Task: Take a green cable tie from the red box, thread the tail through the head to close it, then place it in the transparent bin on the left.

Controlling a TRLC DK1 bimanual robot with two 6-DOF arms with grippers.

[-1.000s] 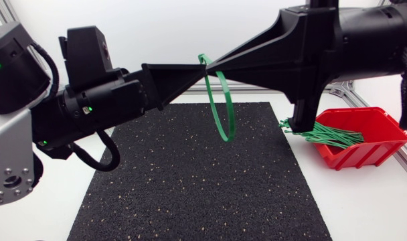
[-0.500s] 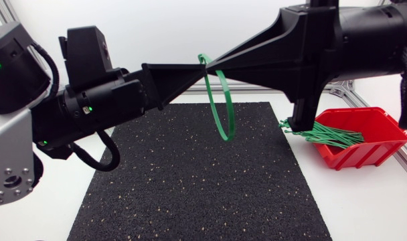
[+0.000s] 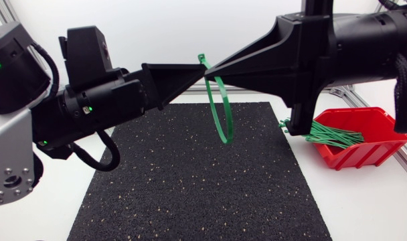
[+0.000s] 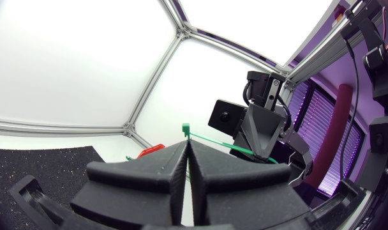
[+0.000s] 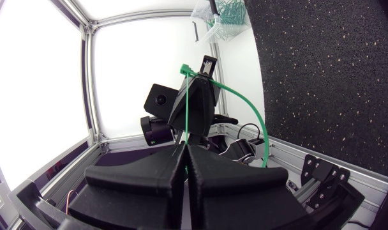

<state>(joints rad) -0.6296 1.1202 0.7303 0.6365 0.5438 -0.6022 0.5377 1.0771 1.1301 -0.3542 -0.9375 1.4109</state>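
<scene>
A green cable tie [image 3: 223, 114] hangs as a loop above the black mat, its head [image 3: 201, 59] at the top. My left gripper [image 3: 202, 69] and my right gripper [image 3: 209, 72] meet tip to tip at the loop's top, both shut on the tie. In the left wrist view the tie's head [image 4: 186, 130] pokes out just past my left gripper [image 4: 187, 144], and the strap runs on to the right gripper [image 4: 261, 137]. In the right wrist view the strap [image 5: 187, 108] rises from my right gripper [image 5: 184, 146] to the left gripper [image 5: 195, 96].
The red box [image 3: 374, 144] with several green ties [image 3: 332, 136] stands at the right, beside the black mat [image 3: 190, 187]. A transparent bin [image 5: 221, 16] holding green ties shows beyond the mat in the right wrist view.
My right arm has shifted slightly down, and the tie's head has tilted a little. The left arm has kept still and the loop hangs much as before.
</scene>
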